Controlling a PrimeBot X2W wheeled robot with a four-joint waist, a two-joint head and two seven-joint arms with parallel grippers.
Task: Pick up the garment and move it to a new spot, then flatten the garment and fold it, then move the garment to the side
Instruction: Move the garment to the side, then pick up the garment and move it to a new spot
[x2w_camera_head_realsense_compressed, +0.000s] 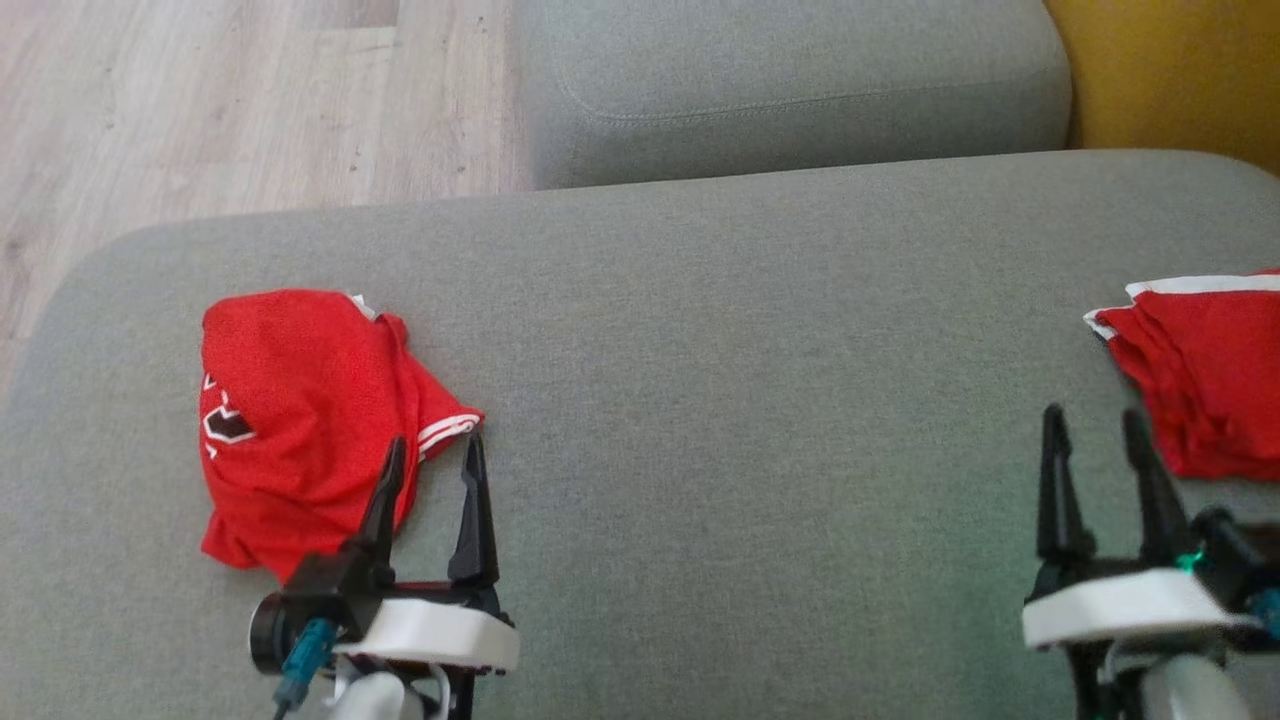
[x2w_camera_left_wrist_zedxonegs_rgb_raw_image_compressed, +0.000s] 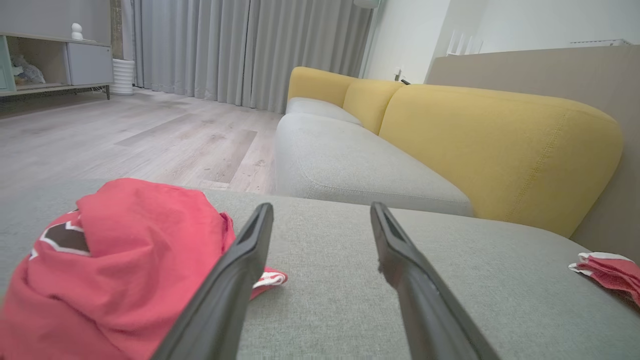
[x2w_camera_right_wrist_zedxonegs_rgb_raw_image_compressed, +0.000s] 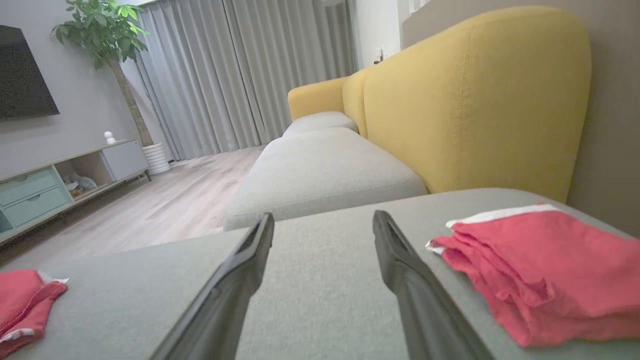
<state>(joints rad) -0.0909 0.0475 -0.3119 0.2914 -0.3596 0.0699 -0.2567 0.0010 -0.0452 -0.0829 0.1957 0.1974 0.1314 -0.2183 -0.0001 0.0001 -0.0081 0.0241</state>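
Lower left of the head view: left gripper (x2w_camera_head_realsense_compressed: 435, 440), two long dark fingers spread wide, nothing between them. Left fingertip overlapping the edge of the crumpled red mesh jersey (x2w_camera_head_realsense_compressed: 290, 420); contact impossible to judge. Lower right: right gripper (x2w_camera_head_realsense_compressed: 1090, 413), likewise spread and empty, just beside a folded red garment with white trim (x2w_camera_head_realsense_compressed: 1210, 380) at the right edge. Both garments lying on the wide grey fabric sofa cushion (x2w_camera_head_realsense_compressed: 750, 330), well apart, the jersey left of centre with a white-and-black emblem showing. Upper left: pale wood floor (x2w_camera_head_realsense_compressed: 200, 100). Upper right corner: yellow upholstered backrest (x2w_camera_head_realsense_compressed: 1170, 70). In the left wrist view, jersey bunched at lower left, white-striped sleeve hem poking out beside the finger.
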